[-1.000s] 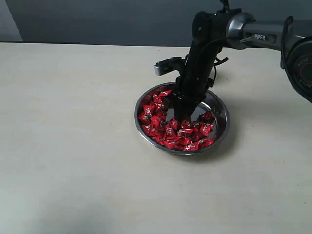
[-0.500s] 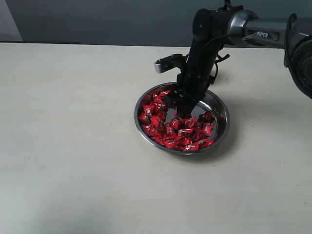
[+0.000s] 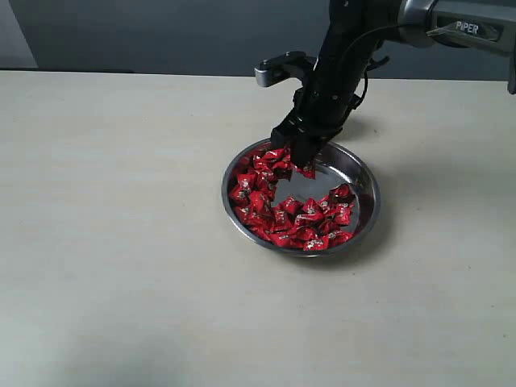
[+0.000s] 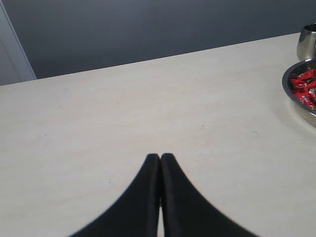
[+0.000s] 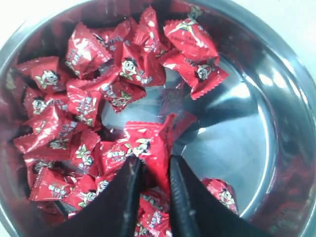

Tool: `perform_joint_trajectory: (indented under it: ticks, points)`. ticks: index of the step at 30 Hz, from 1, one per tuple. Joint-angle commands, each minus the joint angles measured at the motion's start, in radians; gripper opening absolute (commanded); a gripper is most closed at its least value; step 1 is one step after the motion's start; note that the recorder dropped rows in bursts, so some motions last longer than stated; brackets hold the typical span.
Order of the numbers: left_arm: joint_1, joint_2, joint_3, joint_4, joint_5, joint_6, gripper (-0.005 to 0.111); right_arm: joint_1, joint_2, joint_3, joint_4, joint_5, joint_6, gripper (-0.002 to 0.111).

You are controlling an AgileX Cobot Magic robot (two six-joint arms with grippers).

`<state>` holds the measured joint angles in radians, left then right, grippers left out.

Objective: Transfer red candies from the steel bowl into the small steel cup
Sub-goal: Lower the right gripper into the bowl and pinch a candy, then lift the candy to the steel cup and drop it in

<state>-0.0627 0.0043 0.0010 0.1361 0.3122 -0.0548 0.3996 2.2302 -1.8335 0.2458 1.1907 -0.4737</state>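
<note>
The steel bowl [image 3: 364,179] sits mid-table, its left and near sides heaped with red candies [image 3: 274,211]. My right gripper [image 3: 300,161] hangs just above the bowl's far-left part, shut on one red candy [image 3: 306,171]. The right wrist view has that candy [image 5: 147,142] pinched between the two black fingers [image 5: 131,185] over the bowl [image 5: 259,131] and the loose candies [image 5: 89,101]. The small steel cup [image 4: 307,42] appears only in the left wrist view, beyond the bowl's rim [image 4: 295,101]. My left gripper [image 4: 160,157] is shut and empty over bare table, away from the bowl.
The right arm [image 3: 355,48] reaches in from the upper right and hides the table behind the bowl. A camera block [image 3: 278,68] juts from its wrist. A grey wall [image 3: 161,32] lies along the table's far edge.
The right gripper has risen out of the candy pile and shifted toward the bowl's far side, carrying one candy. The bowl's middle now shows bare steel.
</note>
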Motion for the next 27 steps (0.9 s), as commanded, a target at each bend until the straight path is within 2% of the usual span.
perform_joint_trajectory:
  ticks: [1, 4, 6, 8, 10, 17, 21, 27]
  points:
    - [-0.01, -0.004, -0.001, 0.0, -0.004, -0.006, 0.0, -0.003, -0.013, 0.004, -0.011, 0.006, -0.001, 0.005]
    - [-0.01, -0.004, -0.001, 0.0, -0.004, -0.006, 0.0, -0.003, -0.004, 0.004, -0.029, 0.004, -0.001, 0.012]
    - [-0.01, -0.004, -0.001, 0.0, -0.004, -0.006, 0.0, -0.003, 0.001, 0.004, -0.051, 0.004, -0.001, 0.02]
    - [-0.01, -0.004, -0.001, 0.0, -0.004, -0.006, 0.0, -0.003, 0.01, 0.004, -0.065, 0.009, -0.001, 0.033]
    - [-0.01, -0.004, -0.001, 0.0, -0.004, -0.006, 0.0, -0.003, 0.014, 0.004, -0.082, 0.006, -0.001, 0.041]
    - [-0.01, -0.004, -0.001, 0.0, -0.004, -0.006, 0.0, -0.003, 0.019, 0.004, -0.096, 0.012, 0.002, 0.04]
    - [-0.01, -0.004, -0.001, 0.0, -0.004, -0.006, 0.0, -0.003, 0.035, 0.004, -0.166, -0.041, 0.023, 0.04]
    - [-0.01, -0.004, -0.001, 0.0, -0.004, -0.006, 0.0, -0.003, 0.083, 0.004, -0.166, -0.106, 0.03, 0.04]
